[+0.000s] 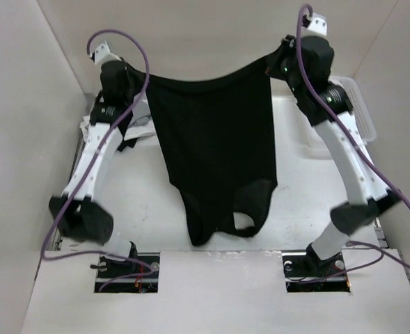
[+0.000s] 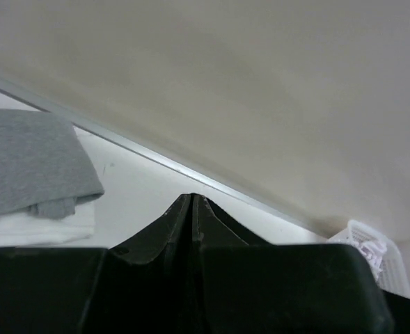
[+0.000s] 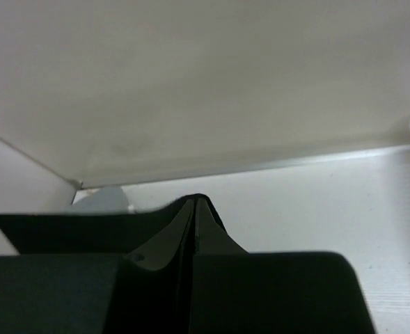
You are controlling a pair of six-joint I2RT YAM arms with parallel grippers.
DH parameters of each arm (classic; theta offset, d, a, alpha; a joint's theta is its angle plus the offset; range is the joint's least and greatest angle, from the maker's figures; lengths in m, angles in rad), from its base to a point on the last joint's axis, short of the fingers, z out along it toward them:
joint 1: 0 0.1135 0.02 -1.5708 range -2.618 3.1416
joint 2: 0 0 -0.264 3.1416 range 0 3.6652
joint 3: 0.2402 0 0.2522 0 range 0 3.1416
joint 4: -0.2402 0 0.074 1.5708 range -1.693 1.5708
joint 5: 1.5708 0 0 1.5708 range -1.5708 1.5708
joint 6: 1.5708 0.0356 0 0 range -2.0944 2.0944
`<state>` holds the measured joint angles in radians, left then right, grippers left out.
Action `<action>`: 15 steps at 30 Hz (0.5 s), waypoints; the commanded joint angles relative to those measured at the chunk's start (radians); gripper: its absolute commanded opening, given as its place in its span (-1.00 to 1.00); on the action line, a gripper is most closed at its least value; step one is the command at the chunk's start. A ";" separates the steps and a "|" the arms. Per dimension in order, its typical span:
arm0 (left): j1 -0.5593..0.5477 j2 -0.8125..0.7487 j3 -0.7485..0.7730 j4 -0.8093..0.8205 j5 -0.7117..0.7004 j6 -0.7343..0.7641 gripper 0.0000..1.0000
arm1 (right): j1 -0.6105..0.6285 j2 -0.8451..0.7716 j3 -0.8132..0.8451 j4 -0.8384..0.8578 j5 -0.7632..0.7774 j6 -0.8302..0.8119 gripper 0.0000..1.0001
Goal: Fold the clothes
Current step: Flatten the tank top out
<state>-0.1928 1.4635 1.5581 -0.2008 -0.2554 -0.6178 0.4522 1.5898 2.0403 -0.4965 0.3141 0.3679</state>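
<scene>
White table [image 1: 142, 209] is carrying the whole scene. Only the top view is showing the large thin black sleeveless top [image 1: 218, 139]: it is hanging spread between the two raised arms, with its upper edge sagging between them. Its body is draping down toward the near edge, and the armhole openings are showing at the low end above the table.

The left wrist view is not showing the black sleeveless top clearly. It is showing a folded grey garment [image 2: 30, 160] lying on a white one at the left, which the left arm is mostly hiding in the top view. The white slatted plastic basket [image 1: 354, 111] is sitting at the far right of the table, behind the right arm, and is also peeking in at the right edge of the left wrist view.

The right wrist view is showing a dark strip [image 3: 44, 233] running left off its fingertips [image 3: 187, 209]; cannot tell whether it is cloth or gripper body.

Left gripper [image 1: 129, 75] is holding high at the far left, pinching the top's left upper corner. Its fingers [image 2: 184, 209] are pressing together in its own camera.

Right gripper [image 1: 280, 66] is holding high at the far right, clamping the right upper corner, tips together.
</scene>
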 commanded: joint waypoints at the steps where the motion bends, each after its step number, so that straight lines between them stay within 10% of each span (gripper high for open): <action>1: 0.083 0.084 0.250 0.014 0.254 -0.140 -0.92 | -0.063 0.074 0.264 -0.054 -0.178 0.092 -1.00; 7: 0.149 0.164 0.517 -0.037 0.353 -0.184 -0.91 | -0.106 0.170 0.589 -0.168 -0.242 0.123 -1.00; 15: 0.160 -0.040 0.201 0.063 0.344 -0.188 -0.90 | -0.094 -0.147 0.035 -0.021 -0.205 0.135 -1.00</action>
<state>-0.0265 1.5131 1.8931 -0.2050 0.0658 -0.7940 0.3489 1.5436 2.2776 -0.6018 0.1009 0.4801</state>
